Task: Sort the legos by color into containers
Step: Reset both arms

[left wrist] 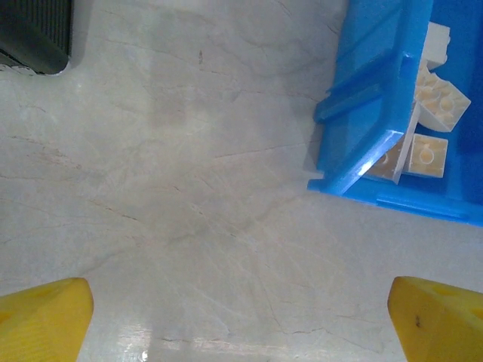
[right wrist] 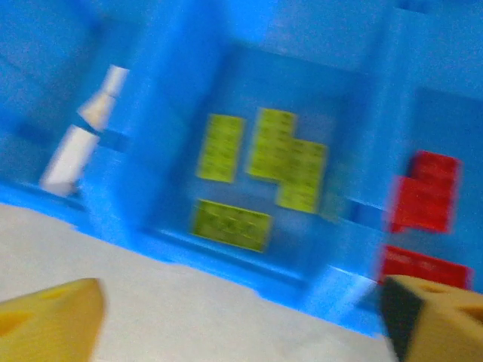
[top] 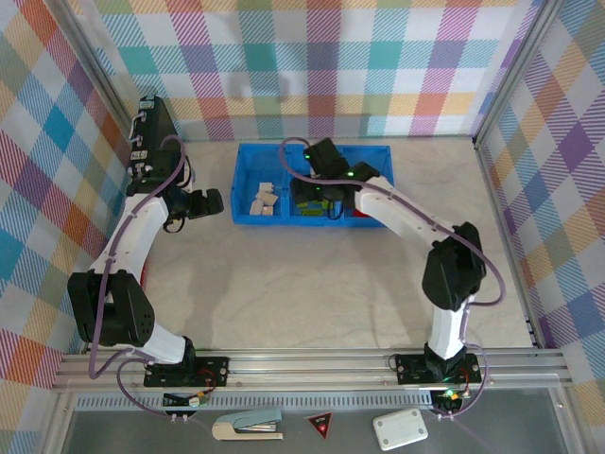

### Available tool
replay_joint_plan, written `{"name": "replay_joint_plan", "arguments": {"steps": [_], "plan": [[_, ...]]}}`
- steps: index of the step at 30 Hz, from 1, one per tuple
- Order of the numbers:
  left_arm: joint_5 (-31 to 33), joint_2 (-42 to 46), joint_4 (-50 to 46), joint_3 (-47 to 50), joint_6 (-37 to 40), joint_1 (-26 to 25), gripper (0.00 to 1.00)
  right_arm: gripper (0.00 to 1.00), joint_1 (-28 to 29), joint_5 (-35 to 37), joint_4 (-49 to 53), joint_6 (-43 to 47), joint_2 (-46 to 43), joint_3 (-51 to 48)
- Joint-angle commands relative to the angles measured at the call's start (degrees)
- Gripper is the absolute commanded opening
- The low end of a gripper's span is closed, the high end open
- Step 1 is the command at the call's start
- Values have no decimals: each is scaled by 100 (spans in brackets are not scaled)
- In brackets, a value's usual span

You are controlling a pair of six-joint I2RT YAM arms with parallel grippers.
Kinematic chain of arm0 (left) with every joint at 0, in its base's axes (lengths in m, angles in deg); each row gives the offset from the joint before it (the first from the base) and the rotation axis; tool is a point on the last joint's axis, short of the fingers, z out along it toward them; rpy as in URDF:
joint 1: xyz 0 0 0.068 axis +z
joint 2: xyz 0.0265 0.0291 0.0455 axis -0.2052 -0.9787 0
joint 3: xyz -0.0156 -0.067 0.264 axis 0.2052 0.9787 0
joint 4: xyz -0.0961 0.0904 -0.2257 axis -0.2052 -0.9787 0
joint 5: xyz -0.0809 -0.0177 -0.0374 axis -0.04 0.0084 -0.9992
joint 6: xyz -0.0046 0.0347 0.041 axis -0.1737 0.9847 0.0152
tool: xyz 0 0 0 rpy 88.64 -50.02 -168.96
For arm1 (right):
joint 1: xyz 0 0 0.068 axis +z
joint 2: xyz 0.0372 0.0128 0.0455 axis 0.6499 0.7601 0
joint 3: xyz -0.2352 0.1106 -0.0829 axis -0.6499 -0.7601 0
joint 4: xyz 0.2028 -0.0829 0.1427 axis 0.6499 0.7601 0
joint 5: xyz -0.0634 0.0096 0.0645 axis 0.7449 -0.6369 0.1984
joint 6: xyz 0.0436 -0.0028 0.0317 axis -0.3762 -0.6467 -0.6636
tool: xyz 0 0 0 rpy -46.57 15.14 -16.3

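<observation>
The blue tray [top: 248,156] lies at the back middle of the table. Cream legos [top: 264,198] fill its left compartment, green legos [top: 310,205] the middle one, and red legos [top: 364,216] peek out at the right. My right gripper [top: 333,201] hovers over the tray's front, open and empty; its blurred wrist view has green legos [right wrist: 260,170], red legos [right wrist: 423,204], a cream lego [right wrist: 79,154] and the tray's front wall [right wrist: 249,275]. My left gripper [top: 213,202] stands open over bare table left of the tray [left wrist: 370,128], whose cream legos [left wrist: 434,113] show.
A black flat case [top: 151,132] leans at the back left, and its corner [left wrist: 34,30] shows in the left wrist view. Below the front rail lie a stapler [top: 248,427], a small red triangle sign [top: 320,426] and a white box [top: 400,429]. Checkered walls enclose the table.
</observation>
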Motion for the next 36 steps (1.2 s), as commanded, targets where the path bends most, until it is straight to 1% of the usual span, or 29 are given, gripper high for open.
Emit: {"name": "replay_joint_plan", "arguments": {"steps": [1,4,7,11,14,16,18,20,22,24,28,29,30,31,33,34,36], "plan": [[237,166,18,235,-391,54,100,99,-402,239,-129,167,-827,-673],[369,205,309,515,-630,49,100,99,-882,327,-328,293,-1370,-1385],[527,290,866,960,-728,19,100,99,-1419,500,-652,348,-1785,-2102],[1164,385,1695,1573,-728,-119,100,99,-2102,970,-1456,415,-2198,-3099],[1673,353,2293,1943,-554,-203,100,99,-2494,1198,-2166,353,-2346,-3835],[1905,342,2807,2219,-352,-243,100,99,-2633,1210,-2844,534,-2399,-4356],[1990,341,3495,2524,-117,-268,100,99,-2650,1311,-3818,903,-2356,-4918],[2100,329,4208,2871,265,-333,100,99,-2682,1410,-4445,1078,-2206,-5237],[2239,276,4759,3130,435,-377,100,99,-2730,1424,-4911,1173,-1980,-5416],[2163,179,5306,3338,599,-380,100,99,-2774,1207,-5553,1338,-1818,-5663],[1457,-62,6568,3804,1042,-370,100,99,-2874,469,-6660,1517,-1663,-6014],[1154,-109,6783,3886,1064,-342,100,99,-2918,279,-6765,1547,-1605,-6020],[950,-148,6893,3908,1024,-313,100,99,-2950,264,-6776,1512,-1523,-5994],[759,-179,7169,4031,1022,-315,100,99,-2986,220,-6990,1507,-1417,-6050],[252,-137,7811,4313,1073,-307,100,99,-3041,9,-7040,1489,-1511,-6186],[191,-153,7823,4333,1065,-291,100,99,-3066,-111,-7335,1495,-1550,-6304],[62,-270,8225,4520,1040,-235,100,99,-3144,-382,-7568,1504,-1604,-6463]]}}
